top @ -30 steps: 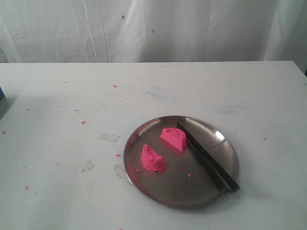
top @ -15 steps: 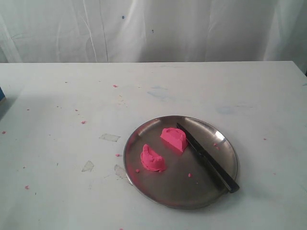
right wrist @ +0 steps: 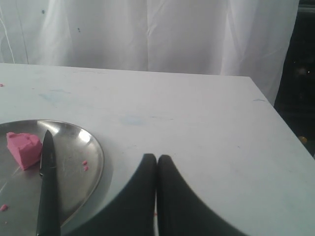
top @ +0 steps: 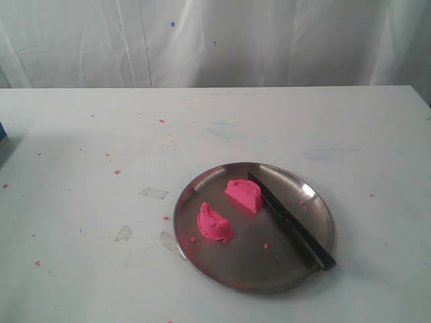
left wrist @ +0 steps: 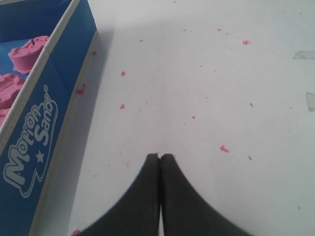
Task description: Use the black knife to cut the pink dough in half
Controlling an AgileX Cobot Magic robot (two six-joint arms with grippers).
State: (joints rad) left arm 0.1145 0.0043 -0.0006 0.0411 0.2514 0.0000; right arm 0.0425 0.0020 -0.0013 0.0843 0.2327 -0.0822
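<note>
You are viewing the black knife [right wrist: 47, 187] lying at ten o'clock from your closed, empty right gripper [right wrist: 156, 158], the nearer one.

Pink dough [top: 215, 223] lies in two chunks on the steel plate [top: 236, 272]; black knife [top: 289, 221] beside them.

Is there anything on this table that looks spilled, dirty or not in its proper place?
Yes. Tiny pink crumbs are scattered over the white table and lie near the blue box too. Bits of clear tape stick to the table beside the steel plate. The black knife lies slanted across the plate, its handle end over the rim.
</note>
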